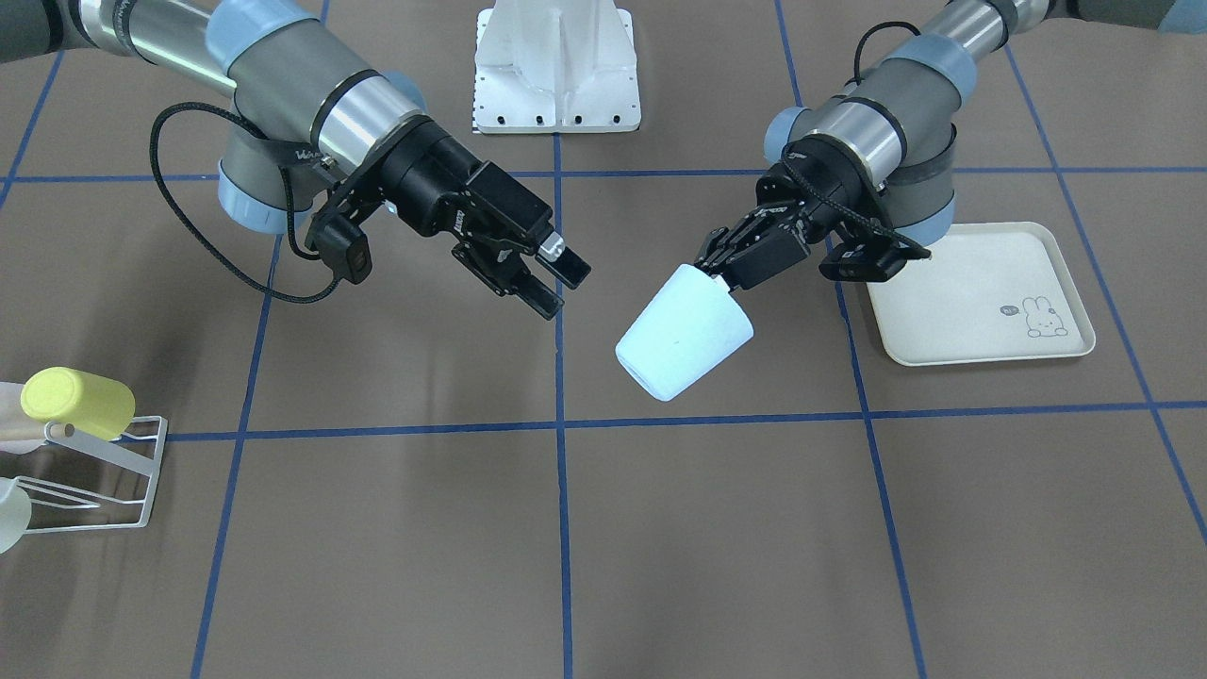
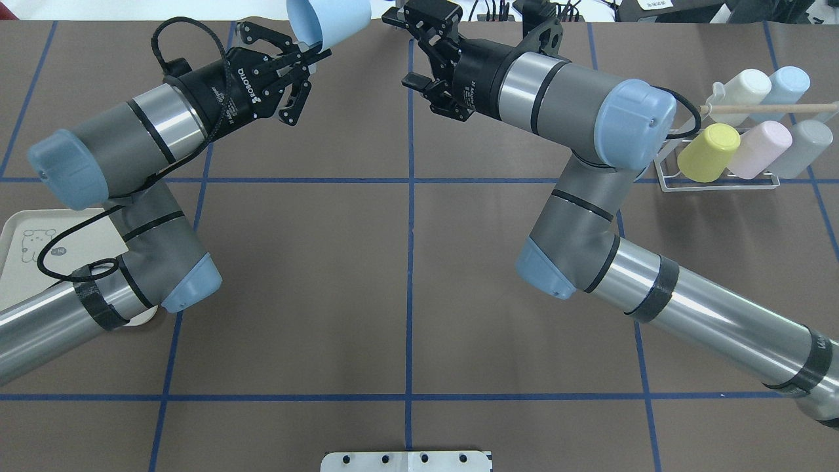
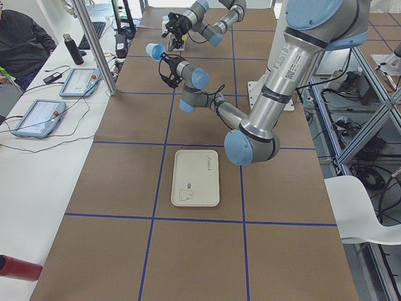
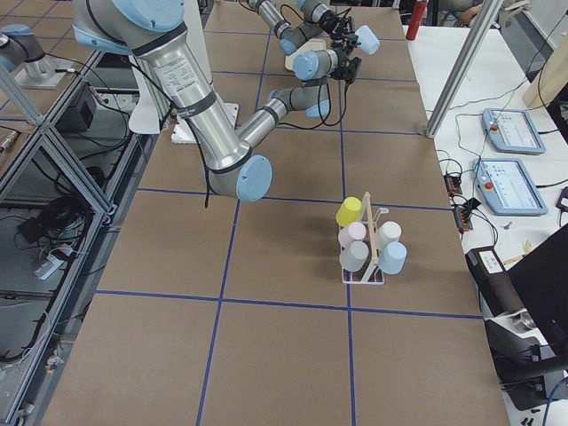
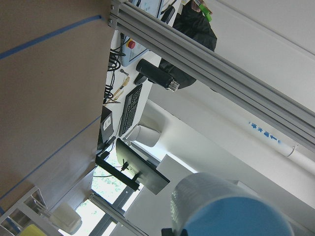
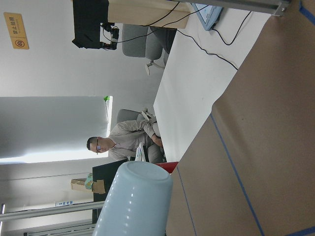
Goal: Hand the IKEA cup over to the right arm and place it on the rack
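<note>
Clamping the blue cup (image 1: 684, 330), left claw (image 1: 722, 273), right claw (image 1: 561, 290) gaping opposite — rack (image 2: 721, 185) well apart, bearing five cups (image 2: 708, 153)

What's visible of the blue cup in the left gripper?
The cup is plain pale blue, tapered, smooth and plastic-looking. The left gripper pinches it at the wide rim end, holding it off the table, tilted with its narrow closed base pointing down and toward the open right gripper, which does not touch it. Nothing else touches it.
</note>
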### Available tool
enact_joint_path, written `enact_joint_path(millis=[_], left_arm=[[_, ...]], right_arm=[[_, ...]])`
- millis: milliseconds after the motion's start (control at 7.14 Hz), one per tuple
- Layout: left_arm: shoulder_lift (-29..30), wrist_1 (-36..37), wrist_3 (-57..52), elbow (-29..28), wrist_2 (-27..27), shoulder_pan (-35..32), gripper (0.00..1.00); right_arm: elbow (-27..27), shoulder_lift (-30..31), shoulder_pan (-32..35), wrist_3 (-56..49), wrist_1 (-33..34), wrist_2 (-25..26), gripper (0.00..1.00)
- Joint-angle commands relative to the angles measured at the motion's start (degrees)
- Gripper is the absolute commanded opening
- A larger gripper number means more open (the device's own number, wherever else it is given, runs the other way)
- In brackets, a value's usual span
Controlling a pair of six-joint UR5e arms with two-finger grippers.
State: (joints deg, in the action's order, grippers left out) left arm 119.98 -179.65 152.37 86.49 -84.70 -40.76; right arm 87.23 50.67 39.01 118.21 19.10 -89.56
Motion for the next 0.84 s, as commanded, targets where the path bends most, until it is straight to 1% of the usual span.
enact_joint_path(millis=[0,700], left_arm=[[0.9,0.1,0.2,-0.1,0.1,1.0,0.00],[2.5,0.1,0.6,-0.2,0.5,3.1,0.00]], right_arm=[[-0.7,-0.6,-0.1,0.0,-0.6,0.4,1.00],[-0.8,-0.7,-0.4,0.1,-1.2,0.7,1.00]])
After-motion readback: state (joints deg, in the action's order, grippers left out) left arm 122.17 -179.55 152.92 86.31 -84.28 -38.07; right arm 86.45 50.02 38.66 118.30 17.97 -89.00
